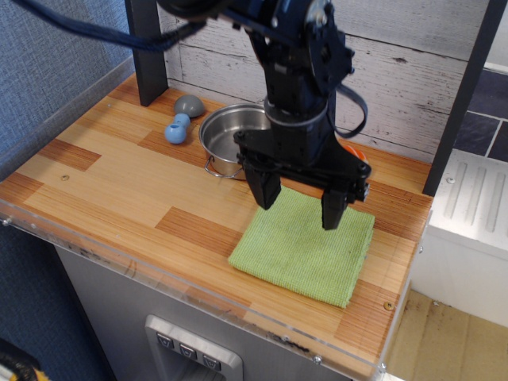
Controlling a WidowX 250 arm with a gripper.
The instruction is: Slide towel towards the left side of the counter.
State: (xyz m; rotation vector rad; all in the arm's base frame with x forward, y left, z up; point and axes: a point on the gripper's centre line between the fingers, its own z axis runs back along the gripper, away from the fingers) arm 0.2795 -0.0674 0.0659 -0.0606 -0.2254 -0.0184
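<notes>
Counter (119, 186), with bare planks at left. Towel (305, 242) lies flat at right front, beside the pot (230, 139). Gripper (299, 200), fingers spread and empty, hangs over its rear edge; press down flat, then drag left evenly to avoid bunching.

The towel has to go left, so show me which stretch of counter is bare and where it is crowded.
Bare wood runs from the towel leftward to the counter's left edge, in front of the pot and blue toy. The back is crowded: pot, toy, grey dome, and an orange item. The open gripper hangs over the towel.
</notes>
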